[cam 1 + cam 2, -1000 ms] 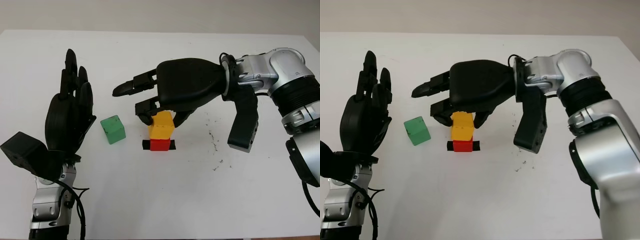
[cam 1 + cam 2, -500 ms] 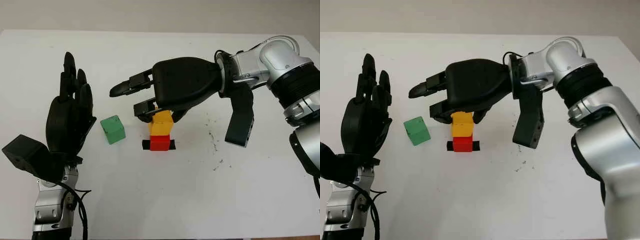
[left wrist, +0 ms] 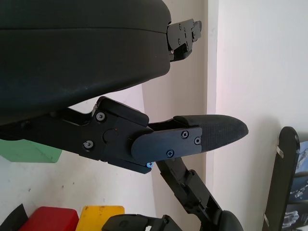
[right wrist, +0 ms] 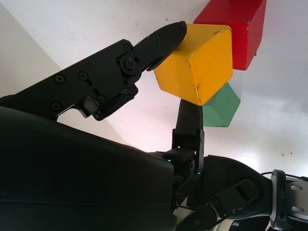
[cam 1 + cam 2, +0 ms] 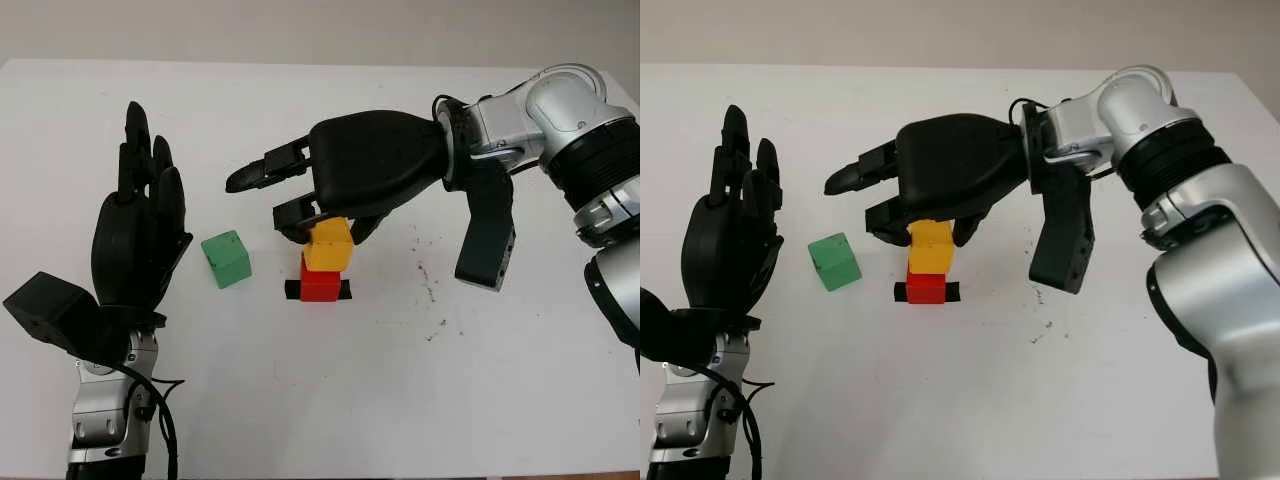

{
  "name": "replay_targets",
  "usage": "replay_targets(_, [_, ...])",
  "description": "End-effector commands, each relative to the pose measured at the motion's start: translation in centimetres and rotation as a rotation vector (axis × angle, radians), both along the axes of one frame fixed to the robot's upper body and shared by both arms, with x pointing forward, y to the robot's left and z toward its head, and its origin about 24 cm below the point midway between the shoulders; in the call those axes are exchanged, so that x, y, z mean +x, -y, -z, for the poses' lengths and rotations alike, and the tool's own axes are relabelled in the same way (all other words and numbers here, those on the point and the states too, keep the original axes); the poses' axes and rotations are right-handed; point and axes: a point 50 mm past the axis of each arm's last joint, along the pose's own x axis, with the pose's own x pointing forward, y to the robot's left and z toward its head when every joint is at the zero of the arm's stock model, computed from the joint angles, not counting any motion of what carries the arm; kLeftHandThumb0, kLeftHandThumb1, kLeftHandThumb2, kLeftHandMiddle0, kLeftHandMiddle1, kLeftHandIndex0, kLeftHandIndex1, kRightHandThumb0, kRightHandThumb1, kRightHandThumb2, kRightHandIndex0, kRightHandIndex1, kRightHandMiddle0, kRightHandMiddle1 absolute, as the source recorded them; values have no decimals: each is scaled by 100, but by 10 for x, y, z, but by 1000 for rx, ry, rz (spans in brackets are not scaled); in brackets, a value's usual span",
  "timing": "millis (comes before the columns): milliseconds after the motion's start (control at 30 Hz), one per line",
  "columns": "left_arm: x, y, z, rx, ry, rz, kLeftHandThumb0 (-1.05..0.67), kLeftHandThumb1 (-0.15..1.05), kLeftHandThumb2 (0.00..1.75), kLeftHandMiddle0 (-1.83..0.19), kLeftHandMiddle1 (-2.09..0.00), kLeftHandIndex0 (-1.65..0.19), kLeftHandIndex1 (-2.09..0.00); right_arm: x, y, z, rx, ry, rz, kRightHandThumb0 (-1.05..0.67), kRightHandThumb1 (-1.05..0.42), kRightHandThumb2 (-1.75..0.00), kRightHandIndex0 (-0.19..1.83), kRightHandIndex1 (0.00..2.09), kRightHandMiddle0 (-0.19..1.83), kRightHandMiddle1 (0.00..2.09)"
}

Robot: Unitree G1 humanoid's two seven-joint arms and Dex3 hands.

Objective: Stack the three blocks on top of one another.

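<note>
Right hand (image 5: pixel 330 215) pinching yellow block (image 5: pixel 328 245) atop red block (image 5: pixel 320 282), mid-table. Square edges, then release gently. Green block (image 5: pixel 226 258) just left. Left hand (image 5: pixel 140 235) open, far left.

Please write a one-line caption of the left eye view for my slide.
Right robot hand holds the yellow block on the red block; green block waits beside open left robot hand.

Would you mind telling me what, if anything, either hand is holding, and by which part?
The right hand pinches the yellow block by two opposite sides, atop the red block. The left hand holds nothing.
</note>
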Motion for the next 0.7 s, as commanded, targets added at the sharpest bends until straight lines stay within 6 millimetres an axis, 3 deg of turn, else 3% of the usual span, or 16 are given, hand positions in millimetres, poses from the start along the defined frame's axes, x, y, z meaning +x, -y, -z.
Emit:
replay_targets(0, [2, 3, -1, -5, 10, 9, -74, 105, 53, 19, 0, 19, 0, -1, -1, -15, 1, 35, -6, -48, -91, -6, 24, 4, 46, 143])
replay_targets(667, [0, 4, -1, 3, 14, 4, -74, 105, 56, 19, 0, 19, 0, -2, -6, -8, -9, -31, 22, -47, -93, -5, 25, 5, 42, 148])
